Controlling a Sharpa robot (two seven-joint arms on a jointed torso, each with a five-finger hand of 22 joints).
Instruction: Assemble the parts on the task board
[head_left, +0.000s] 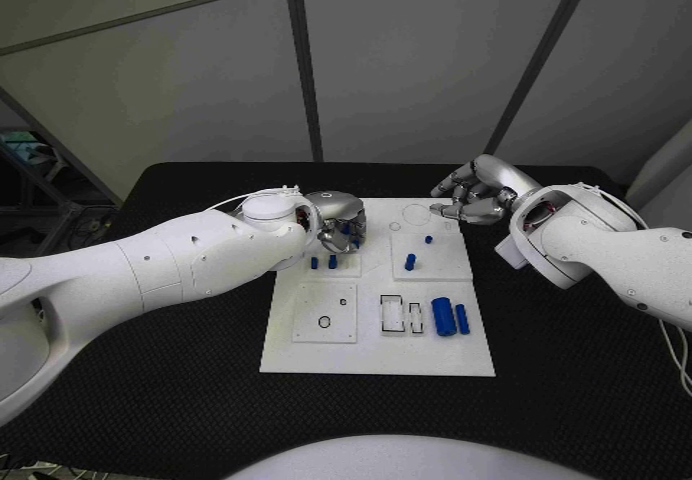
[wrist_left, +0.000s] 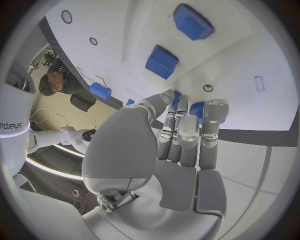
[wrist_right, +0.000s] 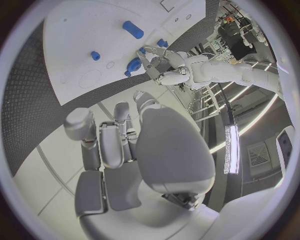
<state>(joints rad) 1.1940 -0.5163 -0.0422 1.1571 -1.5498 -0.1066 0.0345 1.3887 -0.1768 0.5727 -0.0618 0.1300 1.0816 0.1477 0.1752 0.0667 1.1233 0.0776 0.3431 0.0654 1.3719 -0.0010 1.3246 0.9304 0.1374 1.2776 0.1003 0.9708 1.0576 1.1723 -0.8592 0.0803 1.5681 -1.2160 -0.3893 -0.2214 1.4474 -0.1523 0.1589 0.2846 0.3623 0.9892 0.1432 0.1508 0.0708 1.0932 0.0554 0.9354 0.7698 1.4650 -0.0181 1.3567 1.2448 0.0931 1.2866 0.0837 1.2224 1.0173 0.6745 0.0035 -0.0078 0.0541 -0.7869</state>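
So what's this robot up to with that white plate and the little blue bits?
It is putting small blue parts together on the white task board. The left hand is down at the board's far left corner, its fingers closed around a blue part there. The right hand hovers just off the far right corner, holding nothing. Two blue cylinders lie side by side near the board's right edge, and other blue pieces stand in the far panels.

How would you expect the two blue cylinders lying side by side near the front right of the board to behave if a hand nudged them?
The two blue cylinders look rounded and lie on their sides on the smooth white task board, so they would probably roll sideways. They appear small and rigid, likely light, and might slip from the fingers.
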